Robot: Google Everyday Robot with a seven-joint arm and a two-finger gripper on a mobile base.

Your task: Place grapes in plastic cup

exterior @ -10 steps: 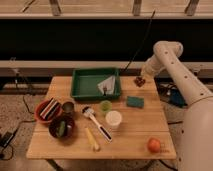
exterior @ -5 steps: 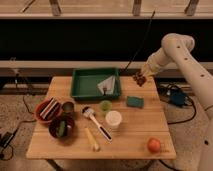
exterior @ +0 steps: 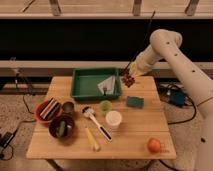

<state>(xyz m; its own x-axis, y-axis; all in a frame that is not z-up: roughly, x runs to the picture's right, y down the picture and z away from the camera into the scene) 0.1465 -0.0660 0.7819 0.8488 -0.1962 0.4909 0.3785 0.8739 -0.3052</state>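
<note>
While the gripper (exterior: 126, 74) hangs just off the far right corner of the green tray (exterior: 92, 96), its fingers are clenched on the grapes (exterior: 129, 80), a dark reddish bunch dangling right under it at the tray's right rim. The plastic cup (exterior: 105, 106), short and light green, stands upright just in front of the tray's near wall, toward its right end, well apart from the grapes. A larger white cup (exterior: 113, 119) sits just beyond that, farther from the tray. A green sponge (exterior: 134, 101) lies off the tray's near right corner. A folded white paper (exterior: 106, 85) rests inside the tray. A metal cup (exterior: 67, 107) stands off the tray's near left corner.
</note>
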